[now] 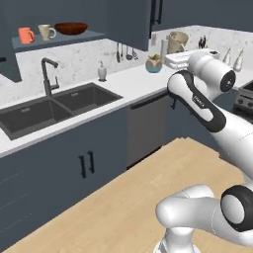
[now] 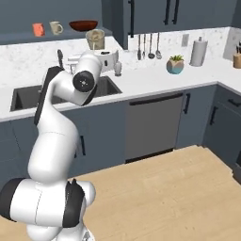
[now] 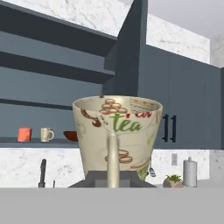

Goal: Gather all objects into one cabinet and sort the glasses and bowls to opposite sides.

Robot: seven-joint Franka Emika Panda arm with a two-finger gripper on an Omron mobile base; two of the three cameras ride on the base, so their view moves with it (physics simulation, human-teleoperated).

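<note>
White speckled bench (image 1: 133, 84) with a dark double sink (image 1: 54, 106), marble backsplash, slate-blue cabinets, wood floor (image 2: 179, 188). Open cabinet shelf (image 1: 59, 39) holds the orange mug (image 1: 25, 35), 1 cream mug (image 1: 46, 32) and the red-brown bowl (image 1: 71, 27), left to right, all upright, mug handles pointing right. The tool (image 3: 113, 175) is pinching a second cream mug (image 3: 117, 131) with "tea" print, held upright above the bench, mouth up, handle facing the hand camera. A teal plant pot (image 2: 175, 64) sits on the bench.

Open cabinet shelf (image 2: 56, 36): orange mug (image 2: 38, 29), cream mug (image 2: 56, 28), dark red-brown bowl (image 2: 83, 25). Gripper (image 2: 100, 48) clamps a second cream mug (image 2: 95, 38).
</note>
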